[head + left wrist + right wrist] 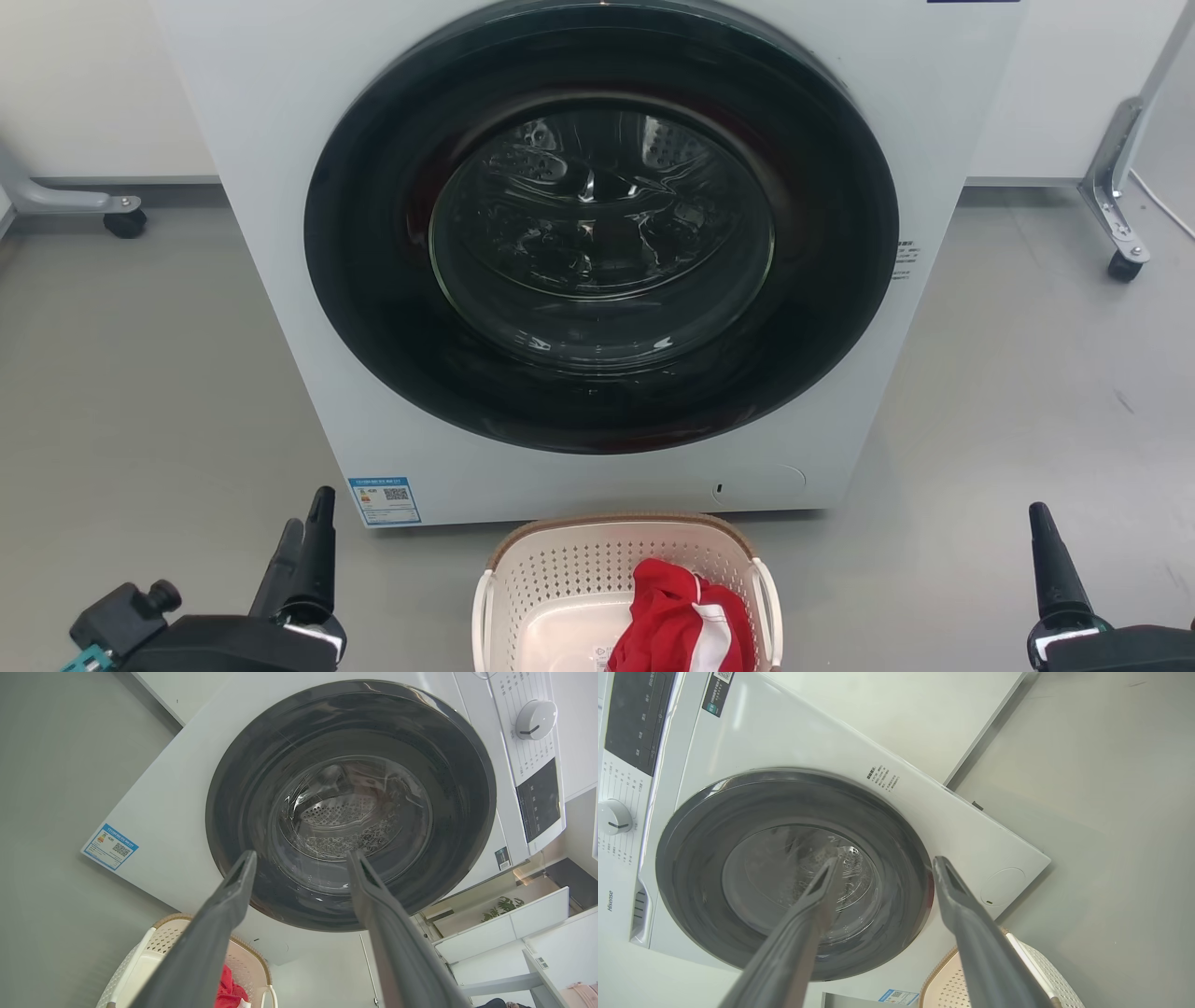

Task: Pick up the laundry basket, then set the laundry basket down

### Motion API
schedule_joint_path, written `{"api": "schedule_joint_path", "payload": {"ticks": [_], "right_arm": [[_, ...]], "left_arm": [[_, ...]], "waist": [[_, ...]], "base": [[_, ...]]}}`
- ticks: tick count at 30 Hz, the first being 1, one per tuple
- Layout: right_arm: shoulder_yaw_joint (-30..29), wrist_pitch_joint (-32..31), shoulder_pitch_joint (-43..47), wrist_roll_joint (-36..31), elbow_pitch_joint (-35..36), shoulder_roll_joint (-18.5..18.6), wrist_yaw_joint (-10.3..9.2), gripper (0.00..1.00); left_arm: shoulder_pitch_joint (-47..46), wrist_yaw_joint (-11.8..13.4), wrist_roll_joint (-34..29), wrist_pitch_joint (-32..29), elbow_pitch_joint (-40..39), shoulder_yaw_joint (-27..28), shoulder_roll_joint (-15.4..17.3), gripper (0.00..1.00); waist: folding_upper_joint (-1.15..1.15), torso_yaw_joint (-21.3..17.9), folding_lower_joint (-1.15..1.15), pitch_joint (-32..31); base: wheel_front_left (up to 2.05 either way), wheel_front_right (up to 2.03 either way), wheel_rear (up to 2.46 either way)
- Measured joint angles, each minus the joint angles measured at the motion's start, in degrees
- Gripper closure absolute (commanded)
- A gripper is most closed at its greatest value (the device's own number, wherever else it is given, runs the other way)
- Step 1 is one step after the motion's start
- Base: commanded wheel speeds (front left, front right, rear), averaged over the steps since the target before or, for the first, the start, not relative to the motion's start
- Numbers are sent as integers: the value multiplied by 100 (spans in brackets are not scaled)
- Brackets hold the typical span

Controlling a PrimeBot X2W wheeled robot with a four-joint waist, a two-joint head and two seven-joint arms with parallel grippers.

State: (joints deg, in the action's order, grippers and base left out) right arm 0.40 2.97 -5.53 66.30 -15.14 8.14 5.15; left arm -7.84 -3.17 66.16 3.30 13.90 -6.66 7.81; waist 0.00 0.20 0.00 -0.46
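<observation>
The laundry basket (560, 569) stands on the grey floor just in front of the washer, at the bottom middle of the head view. It is cream with perforated sides, a brown rim and white side handles. A red and white cloth (677, 616) lies in its right half. My left gripper (308, 511) hangs open to the left of the basket, clear of it. My right gripper (1041, 523) is farther off to the right, also open. In the left wrist view my left gripper (303, 855) points at the washer door, with the basket (163, 938) low down. In the right wrist view my right gripper (886, 861) does the same, above the basket (1045, 975).
A white front-loading washer (280, 280) with a shut dark round door (597, 233) rises right behind the basket. Metal frame legs on casters stand at the far left (121, 222) and far right (1120, 261). Open grey floor lies on both sides of the basket.
</observation>
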Motion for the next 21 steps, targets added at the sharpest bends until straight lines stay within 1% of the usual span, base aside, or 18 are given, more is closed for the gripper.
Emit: {"api": "schedule_joint_path", "payload": {"ticks": [4, 7, 12, 18, 21], "right_arm": [[60, 37, -4, -225, 19, 57, -57, 0], [199, 116, -9, -590, 47, 137, -156, 0], [437, 219, -34, -1138, 51, 249, -271, 0], [670, 325, -107, -1696, -19, 378, -365, 0], [812, 425, -108, -2025, -67, 423, -417, 0]], "left_arm": [[-4, 74, -238, 35, -22, -99, 55, 0], [-4, 177, -560, 94, -46, -214, 143, 0], [-5, 277, -1033, 196, -92, -403, 234, 0], [-10, 424, -1471, 328, -103, -558, 299, 0], [-10, 482, -1802, 397, -94, -670, 344, 0]], "waist": [[0, 2, 0, -4], [0, 4, 0, -8], [0, 7, 0, -11], [0, 22, 0, -12], [0, 33, 0, -14]], "base": [[0, 0, 0], [0, 0, 0], [0, 0, 0], [0, 0, 0], [0, 0, 0]]}}
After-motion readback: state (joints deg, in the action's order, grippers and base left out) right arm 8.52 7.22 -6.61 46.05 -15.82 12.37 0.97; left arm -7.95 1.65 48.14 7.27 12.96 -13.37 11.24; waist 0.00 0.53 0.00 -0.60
